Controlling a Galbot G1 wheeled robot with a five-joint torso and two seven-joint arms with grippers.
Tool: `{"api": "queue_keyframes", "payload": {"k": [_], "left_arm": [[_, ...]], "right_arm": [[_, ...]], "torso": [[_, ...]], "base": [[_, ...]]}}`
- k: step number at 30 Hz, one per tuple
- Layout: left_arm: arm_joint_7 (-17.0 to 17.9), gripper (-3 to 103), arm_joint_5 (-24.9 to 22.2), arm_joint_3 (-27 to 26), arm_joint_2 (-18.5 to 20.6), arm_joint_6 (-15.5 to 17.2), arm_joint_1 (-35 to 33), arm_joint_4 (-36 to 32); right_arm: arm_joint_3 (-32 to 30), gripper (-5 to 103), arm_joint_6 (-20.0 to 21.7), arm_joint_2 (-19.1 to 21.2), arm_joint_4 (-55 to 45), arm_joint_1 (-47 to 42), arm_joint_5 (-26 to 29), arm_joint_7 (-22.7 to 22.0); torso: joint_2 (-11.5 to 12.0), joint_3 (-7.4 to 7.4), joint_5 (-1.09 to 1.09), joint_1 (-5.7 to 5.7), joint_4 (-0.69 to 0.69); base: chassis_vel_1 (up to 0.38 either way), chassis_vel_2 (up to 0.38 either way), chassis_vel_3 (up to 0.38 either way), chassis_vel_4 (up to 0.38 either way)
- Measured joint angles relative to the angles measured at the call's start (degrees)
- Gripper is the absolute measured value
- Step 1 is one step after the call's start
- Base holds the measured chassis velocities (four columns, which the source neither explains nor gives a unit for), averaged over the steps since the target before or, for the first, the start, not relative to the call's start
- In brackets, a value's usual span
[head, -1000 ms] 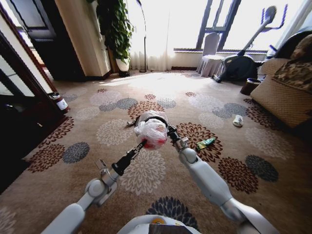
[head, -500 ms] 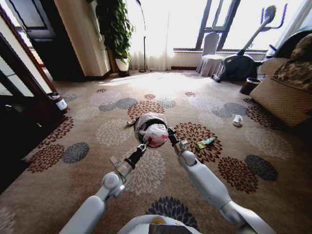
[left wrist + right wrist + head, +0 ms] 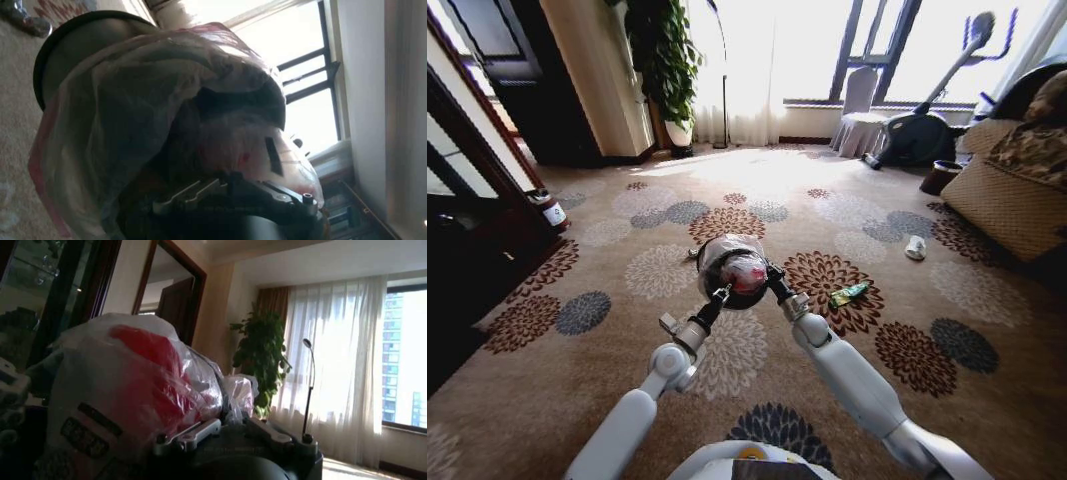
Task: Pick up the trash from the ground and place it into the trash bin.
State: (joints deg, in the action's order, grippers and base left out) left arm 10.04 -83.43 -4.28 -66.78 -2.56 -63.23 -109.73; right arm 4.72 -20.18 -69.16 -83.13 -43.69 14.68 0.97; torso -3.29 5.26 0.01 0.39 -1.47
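We hold the white-pink plastic bag [image 3: 743, 270] over the small round black liner-rimmed trash bin [image 3: 712, 252], so it should fall inside. Our left gripper [image 3: 721, 293] and right gripper [image 3: 768, 272] meet there; whether either clamps, we cannot tell.

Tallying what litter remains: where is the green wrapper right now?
In the head view, the green wrapper lies on the carpet right of centre, just beyond the right arm, beside a brown flower pattern and nearer than the white scrap.
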Motion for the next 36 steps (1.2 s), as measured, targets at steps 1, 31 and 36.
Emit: {"api": "queue_keyframes", "payload": {"k": [1,31,36], "left_arm": [[0.0,0,0.0,0.0,0.0,0.0,0.0,0.0],[18.06,0,38.28,9.81,-1.25,-6.99,6.68,7.17],[19.43,0,38.9,10.75,-2.07,-5.73,7.97,8.02]], "right_arm": [[0.0,0,0.0,0.0,0.0,0.0,0.0,0.0],[-1.55,0,-1.35,0.91,-2.38,-3.82,-6.47,0.07],[-1.52,0,-1.86,1.08,-3.05,-4.26,-6.42,0.07]], "torso": [[0.0,0.0,0.0,0.0,0.0],[0.0,0.0,-0.01,0.0,0.0],[0.0,0.0,0.0,0.0,-0.01]], "base": [[0.0,0.0,0.0,0.0],[0.0,0.0,0.0,0.0],[0.0,0.0,0.0,0.0]]}}
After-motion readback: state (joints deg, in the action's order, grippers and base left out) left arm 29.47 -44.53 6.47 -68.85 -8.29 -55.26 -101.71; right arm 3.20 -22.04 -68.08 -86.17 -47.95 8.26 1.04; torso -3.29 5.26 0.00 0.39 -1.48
